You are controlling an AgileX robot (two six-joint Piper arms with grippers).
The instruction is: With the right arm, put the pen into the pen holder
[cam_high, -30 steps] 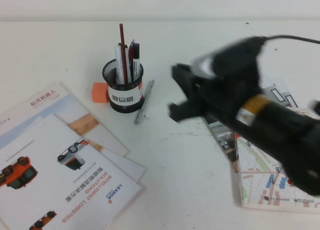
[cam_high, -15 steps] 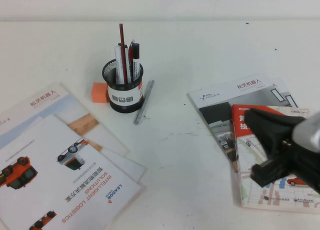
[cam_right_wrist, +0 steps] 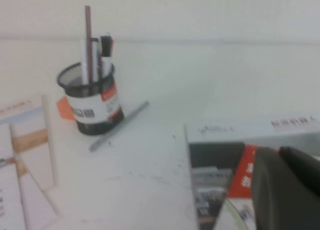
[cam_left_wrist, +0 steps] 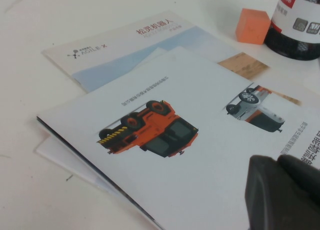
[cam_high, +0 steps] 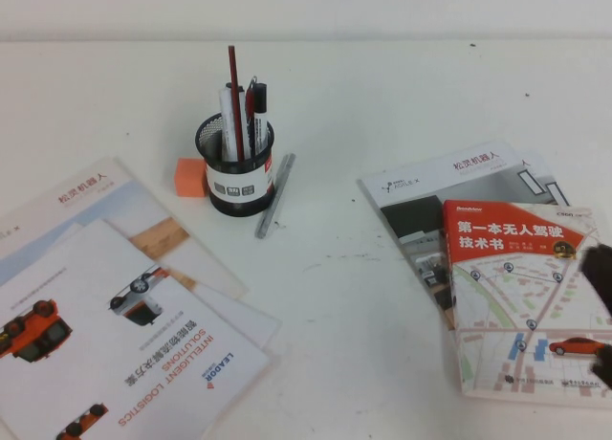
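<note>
The pen (cam_high: 232,77) is a thin dark red stick standing upright in the pen holder (cam_high: 236,177), a black mesh cup with a white label band, and it rises well above the other markers inside. Both also show in the right wrist view, the pen (cam_right_wrist: 88,35) in the pen holder (cam_right_wrist: 92,107). My right gripper (cam_right_wrist: 280,160) is shut and holds nothing. It hangs over the red map book, far to the right of the holder, with only a dark sliver (cam_high: 601,273) at the high view's edge. My left gripper (cam_left_wrist: 277,165) is shut above the brochures.
A silver-grey pen (cam_high: 275,195) lies on the table against the holder's right side. An orange cube (cam_high: 190,176) sits just left of the holder. Brochures (cam_high: 115,325) cover the front left. A red map book (cam_high: 521,287) lies on a leaflet at the right.
My right arm has drawn back from beside the holder to the right and toward the front, almost leaving the high view. The pen stays standing in the holder.
</note>
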